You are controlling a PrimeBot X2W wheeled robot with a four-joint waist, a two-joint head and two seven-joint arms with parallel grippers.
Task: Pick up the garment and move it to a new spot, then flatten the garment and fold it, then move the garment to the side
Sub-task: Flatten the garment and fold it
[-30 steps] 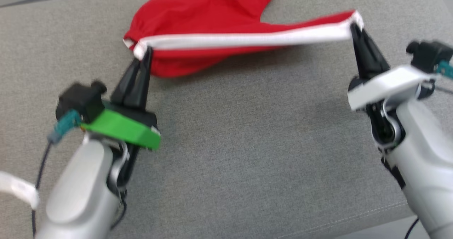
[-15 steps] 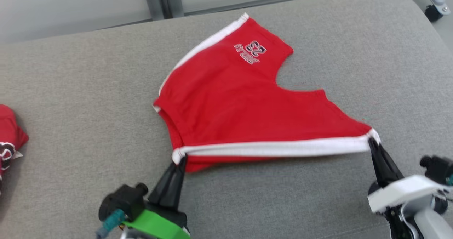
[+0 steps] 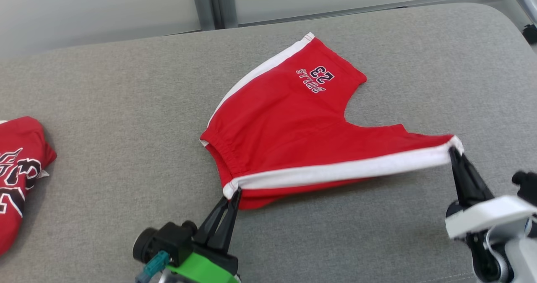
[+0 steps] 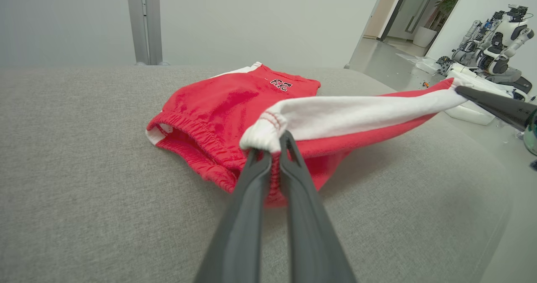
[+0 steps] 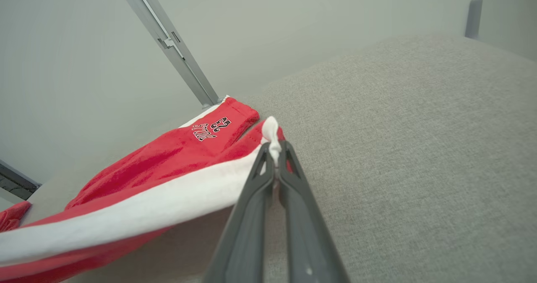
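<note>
Red shorts (image 3: 289, 123) with white side stripes and a "23" print lie on the grey cushioned surface (image 3: 126, 90). One white-striped side (image 3: 335, 172) is stretched taut above the surface between both grippers. My left gripper (image 3: 235, 190) is shut on the waistband end of that stripe, seen bunched at its tips in the left wrist view (image 4: 268, 142). My right gripper (image 3: 454, 152) is shut on the leg-hem end, a white fold pinched at its tips in the right wrist view (image 5: 275, 146). The far leg of the shorts (image 5: 218, 128) rests flat.
A second red garment (image 3: 19, 165) with black and white print lies at the left edge of the surface. A grey metal post (image 3: 212, 4) stands behind the far edge. Another robot (image 4: 491, 48) stands off to the right on the floor.
The head camera has tilted up, so the whole picture has shifted. The shorts have come nearer to me and lie more spread out, still held by both grippers.
</note>
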